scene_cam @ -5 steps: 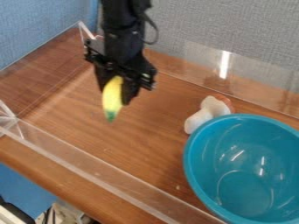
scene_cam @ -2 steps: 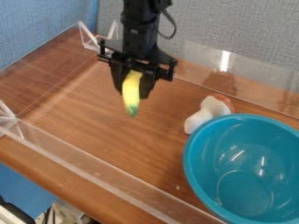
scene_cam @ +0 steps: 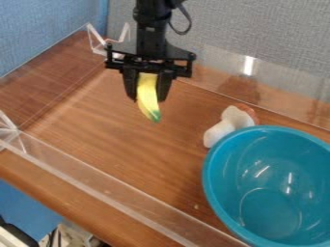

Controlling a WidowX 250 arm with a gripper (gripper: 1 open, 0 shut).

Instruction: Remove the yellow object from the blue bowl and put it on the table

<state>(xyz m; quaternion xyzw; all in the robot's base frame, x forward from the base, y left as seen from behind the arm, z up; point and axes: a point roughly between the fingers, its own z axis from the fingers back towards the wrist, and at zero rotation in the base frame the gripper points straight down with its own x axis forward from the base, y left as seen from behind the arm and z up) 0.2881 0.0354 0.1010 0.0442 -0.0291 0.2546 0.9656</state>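
The yellow object (scene_cam: 149,98), a small curved banana toy with a greenish tip, hangs above the table (scene_cam: 91,116) with my gripper (scene_cam: 149,82) shut on its upper end. The gripper points straight down over the table's middle, left of the blue bowl (scene_cam: 271,183). That turquoise bowl sits at the lower right and its smooth inside holds nothing.
A white lumpy object (scene_cam: 230,125) lies on the wood just beyond the bowl's far rim. Low clear acrylic walls (scene_cam: 116,198) run along the table's edges. A grey backdrop stands behind.
The wrist has rolled, swinging the banana from slanting one way to the other. The gripper has drifted slightly right and away from the camera, still holding the banana.
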